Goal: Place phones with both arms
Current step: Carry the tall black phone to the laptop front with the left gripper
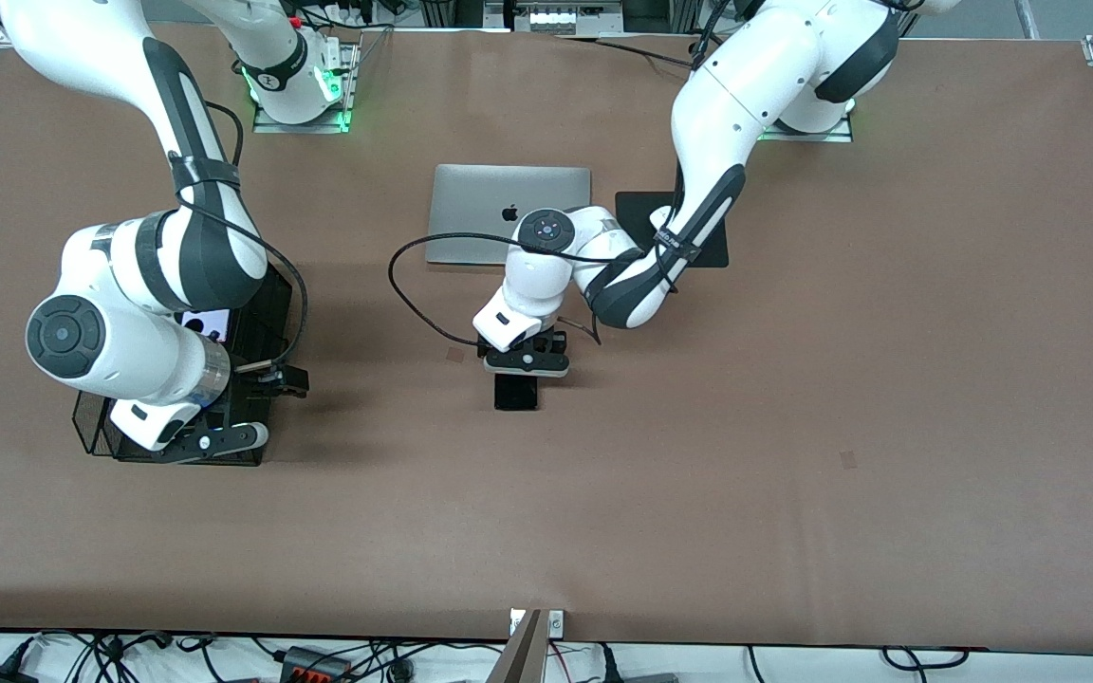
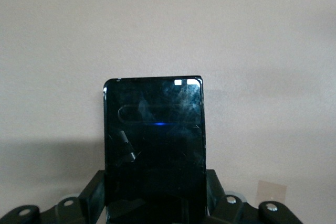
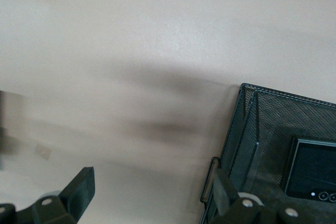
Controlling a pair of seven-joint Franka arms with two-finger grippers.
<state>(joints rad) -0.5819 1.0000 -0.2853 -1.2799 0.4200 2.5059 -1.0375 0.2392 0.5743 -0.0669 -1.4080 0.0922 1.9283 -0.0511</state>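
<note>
While three phones can be counted across the views, only one is in a grip: the longer black slab phone [image 1: 516,391], glossy and rounded at the corners, is clamped between the fingers [image 2: 90,199] of the left gripper [image 1: 525,363], its free end jutting out from the jaws toward the front camera. Whether it rests on the brown paper-covered table [image 1: 793,427] or hangs just above it cannot be told. No writing shows on its glass, only reflections and a short blue glint.

The small squarish lilac phone [image 1: 204,323] with its black circles lies in the black wire-mesh tray [image 1: 267,304] under the right arm, mostly covered by that arm's wrist. In the right wrist view a small squarish black phone [image 3: 311,176] lies flat in the same tray [image 3: 252,129], with small round marks at one edge.

The right gripper [image 3: 152,192] hangs over the tray's rim and the bare table just beside it, jaws spread wide and holding nothing.

Just beside the left arm's wrist, toward the robot bases, lies one closed silver laptop [image 1: 499,213] bearing a black apple logo. Next to it, partly under the left arm's forearm, is one flat black rectangular mat [image 1: 713,228]. A small square of clear tape [image 1: 848,459] sticks to the table, just beside the left gripper.
</note>
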